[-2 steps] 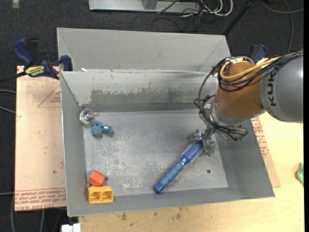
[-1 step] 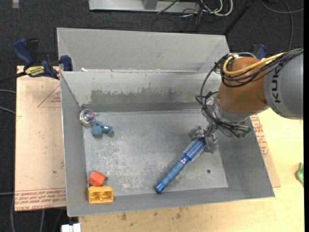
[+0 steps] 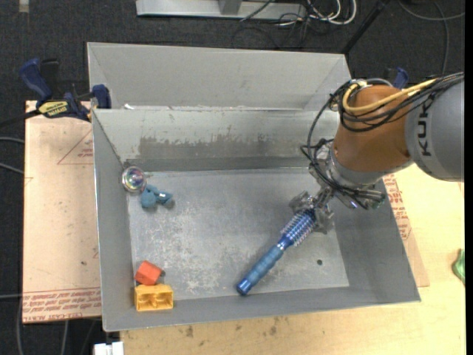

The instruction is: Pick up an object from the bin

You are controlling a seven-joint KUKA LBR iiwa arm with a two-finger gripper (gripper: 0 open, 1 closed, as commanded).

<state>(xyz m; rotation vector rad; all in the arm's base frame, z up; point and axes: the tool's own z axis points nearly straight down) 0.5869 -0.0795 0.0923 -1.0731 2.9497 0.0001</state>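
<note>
A blue brush-like stick with a ribbed, bristled upper end [image 3: 277, 251] lies slanted across the right half of the bin floor, its handle pointing down-left. My gripper [image 3: 316, 211] hangs at its upper, bristled end, with the metal fingers right beside or on that end. Whether the fingers grip the stick is hidden by the wrist above them.
Along the left side lie a shiny clear ball [image 3: 133, 178], a small light-blue figure [image 3: 154, 197], an orange block [image 3: 148, 273] and a yellow brick [image 3: 153, 297]. The arm with its orange cover and cables reaches over the bin's right wall.
</note>
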